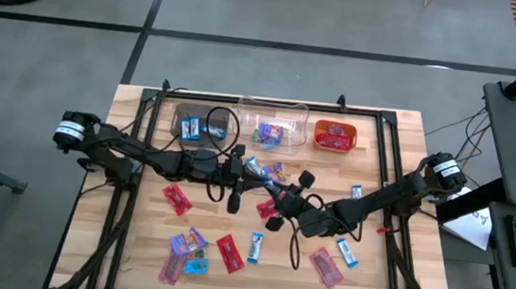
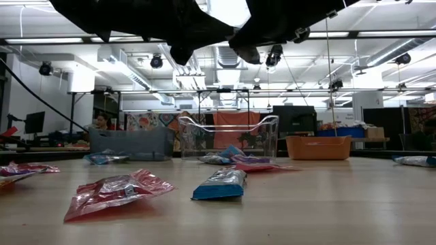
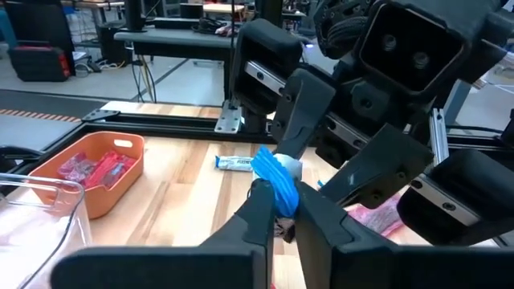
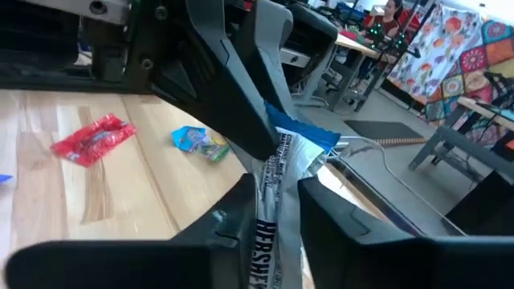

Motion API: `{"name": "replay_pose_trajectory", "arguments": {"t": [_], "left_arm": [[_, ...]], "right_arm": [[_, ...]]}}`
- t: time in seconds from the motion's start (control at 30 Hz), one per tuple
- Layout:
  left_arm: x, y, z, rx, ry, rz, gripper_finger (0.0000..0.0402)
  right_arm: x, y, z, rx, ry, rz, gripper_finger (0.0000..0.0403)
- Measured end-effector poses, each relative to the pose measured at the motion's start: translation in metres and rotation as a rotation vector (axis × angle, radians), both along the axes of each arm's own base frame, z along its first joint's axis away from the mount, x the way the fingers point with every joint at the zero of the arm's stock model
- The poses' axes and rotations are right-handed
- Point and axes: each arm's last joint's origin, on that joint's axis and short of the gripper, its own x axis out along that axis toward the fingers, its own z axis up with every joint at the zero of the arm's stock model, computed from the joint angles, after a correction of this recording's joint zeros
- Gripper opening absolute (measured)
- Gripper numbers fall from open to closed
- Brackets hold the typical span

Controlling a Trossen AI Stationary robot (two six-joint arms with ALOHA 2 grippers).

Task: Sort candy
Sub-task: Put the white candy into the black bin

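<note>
Pretty cramped mid-table: left gripper (image 1: 254,166) and right gripper (image 1: 271,186) nearly touching, candy (image 1: 229,253) scattered below, bins (image 1: 270,127) blocking the far edge. Open wood front right.

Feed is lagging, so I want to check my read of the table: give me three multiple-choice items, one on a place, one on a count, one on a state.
1. Where do the red candies that are already sorted lie?
A. gray bin
B. clear bin
C. orange bin

2. How many bins stand in the row at the table's far edge?
A. two
B. three
C. four

3. What is the left end effector doing?
A. open, holding nothing
B. shut on a blue-and-white candy
C. shut on a red candy

Key: 1 C, the high view shows red wrappers inside the orange bin. 2 B, the gray bin, clear bin and orange bin stand side by side. 3 B, the left wrist view shows its fingers pinching the blue wrapper.
</note>
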Motion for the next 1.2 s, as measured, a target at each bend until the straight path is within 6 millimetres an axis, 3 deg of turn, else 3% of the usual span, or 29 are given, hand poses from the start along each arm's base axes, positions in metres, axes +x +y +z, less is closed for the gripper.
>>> {"name": "replay_pose_trajectory", "arguments": {"t": [0.3, 0.5, 0.73, 1.0, 1.2], "left_arm": [[-0.002, 0.001, 0.004, -0.003, -0.011, 0.003, 0.0002], [-0.015, 0.006, 0.014, 0.013, 0.047, 0.056, 0.0001], [-0.049, 0.016, 0.033, 0.091, 0.163, 0.201, 0.0000], [-0.093, 0.053, 0.052, 0.125, 0.373, 0.473, 0.0000], [-0.113, 0.095, 0.041, 0.097, 0.566, 0.679, 0.0001]], "right_arm": [[-0.001, 0.000, 0.005, 0.049, -0.041, 0.002, 0.0156], [-0.005, -0.002, 0.016, 0.079, -0.082, 0.002, 0.0161], [-0.014, -0.005, 0.031, 0.125, -0.125, -0.007, 0.0162], [-0.024, -0.010, 0.039, 0.176, -0.120, -0.026, 0.0162], [-0.023, -0.009, 0.035, 0.179, -0.105, -0.031, 0.0162]]}}
